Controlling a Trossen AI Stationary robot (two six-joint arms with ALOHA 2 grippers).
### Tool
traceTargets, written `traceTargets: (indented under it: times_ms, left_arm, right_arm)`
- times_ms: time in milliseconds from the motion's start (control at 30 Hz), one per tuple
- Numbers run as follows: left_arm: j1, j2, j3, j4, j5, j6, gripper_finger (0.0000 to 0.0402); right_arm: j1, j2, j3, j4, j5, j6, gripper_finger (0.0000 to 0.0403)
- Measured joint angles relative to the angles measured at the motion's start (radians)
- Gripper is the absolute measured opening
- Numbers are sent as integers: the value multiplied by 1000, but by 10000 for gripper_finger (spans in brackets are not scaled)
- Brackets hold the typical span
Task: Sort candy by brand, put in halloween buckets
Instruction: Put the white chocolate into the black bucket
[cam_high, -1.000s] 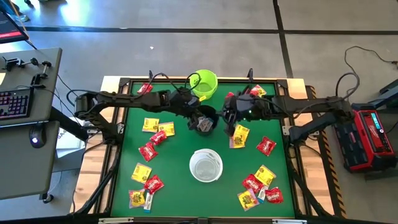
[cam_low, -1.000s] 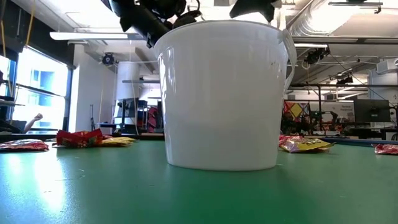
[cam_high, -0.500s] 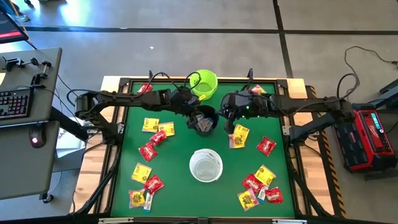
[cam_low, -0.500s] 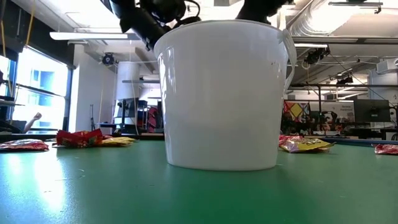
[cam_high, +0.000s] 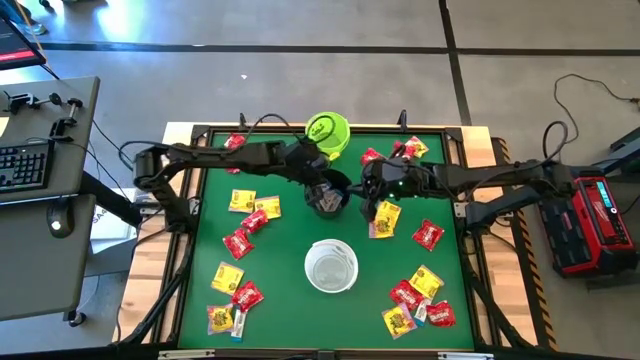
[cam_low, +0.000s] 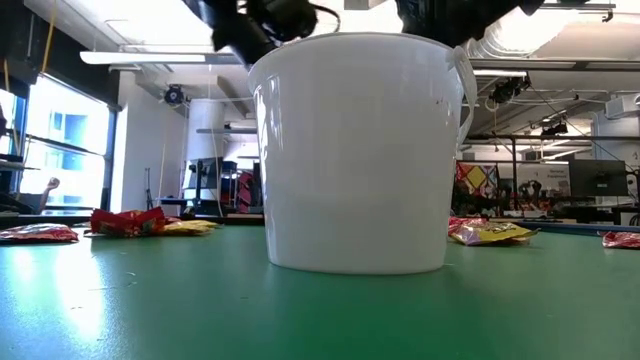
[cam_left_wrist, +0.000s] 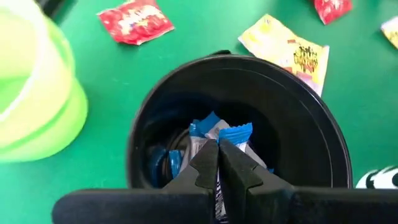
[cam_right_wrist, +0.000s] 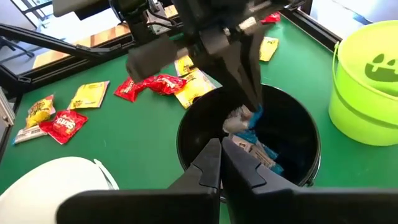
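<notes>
The left gripper (cam_left_wrist: 217, 144) hangs over the black bucket (cam_left_wrist: 311, 124), with its tips inside the mouth. Its two fingers are pressed together on a blue-and-white candy packet (cam_left_wrist: 235, 134), which it holds by the edge above other blue packets at the bottom. The right wrist view shows the same thing: the left gripper (cam_right_wrist: 252, 102) reaches into the black bucket (cam_right_wrist: 292, 118) with the packet (cam_right_wrist: 245, 119) at its tips.

The right gripper (cam_right_wrist: 221, 149) is at the rim of the same bucket, fingers together and holding nothing.

The green bucket (cam_right_wrist: 367, 93) stands just beside the black one and has a dark grinning face on its wall. The white bucket (cam_high: 331, 266) stands apart, near the middle of the green table (cam_high: 290, 250). Red candy (cam_left_wrist: 135, 20) and yellow candy (cam_left_wrist: 286, 50) lie scattered on the table around the buckets. The print on the wrappers is too small to read.
</notes>
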Motion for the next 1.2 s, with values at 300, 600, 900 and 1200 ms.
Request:
traceTargets:
  times_ms: [300, 600, 900, 1200]
  left_arm:
    - [-7, 139, 156, -127, 1, 59, 0]
    - [-13, 136, 153, -122, 45, 102, 14]
    - [-55, 120, 153, -127, -79, 86, 91]
    - [-107, 51, 147, -85, -205, 98, 9]
  right_arm:
    - [8, -74, 0, -47, 71, 2, 0]
    - [12, -125, 0, -98, 101, 3, 0]
    - [-12, -114, 0, -105, -27, 159, 0]
    - [35, -117, 1, -109, 30, 137, 0]
